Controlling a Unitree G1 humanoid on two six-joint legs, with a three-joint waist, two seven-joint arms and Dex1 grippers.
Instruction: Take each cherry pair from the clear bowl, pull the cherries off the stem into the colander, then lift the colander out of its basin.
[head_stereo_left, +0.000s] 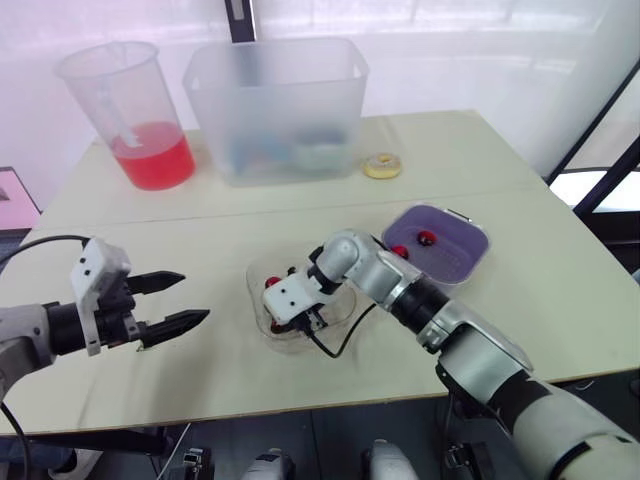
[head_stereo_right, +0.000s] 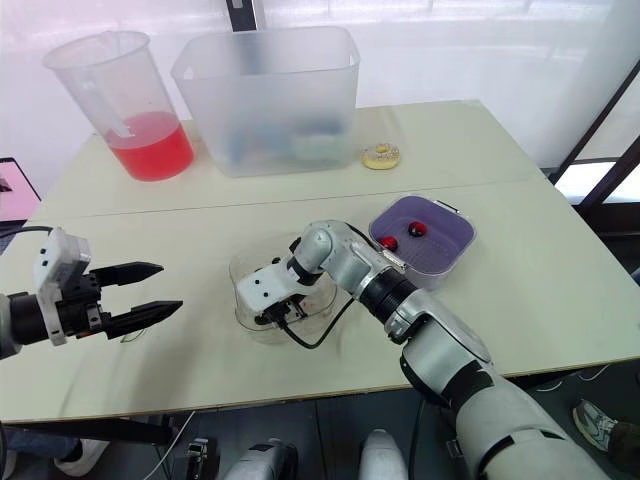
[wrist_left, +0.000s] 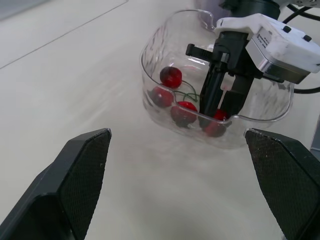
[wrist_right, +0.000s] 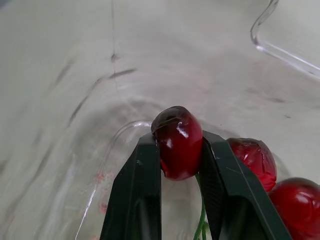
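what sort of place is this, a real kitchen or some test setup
Most likely a lab test bench, not a kitchen: a bare table, a measuring jug of red liquid, a plain plastic tub, and a white backdrop behind.

My right gripper (wrist_right: 178, 139), on a cherry (wrist_right: 176, 155), plugs the clear bowl (wrist_left: 145, 64); near table (head_stereo_left: 230, 385) edge free; jug (head_stereo_left: 128, 100), tub (head_stereo_left: 275, 100) wall far edge.

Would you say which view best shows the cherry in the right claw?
Right wrist view: the cherry sits pinched in the right claw. From the left wrist, the claw mostly hides it inside the clear bowl; the eye views give red specks.
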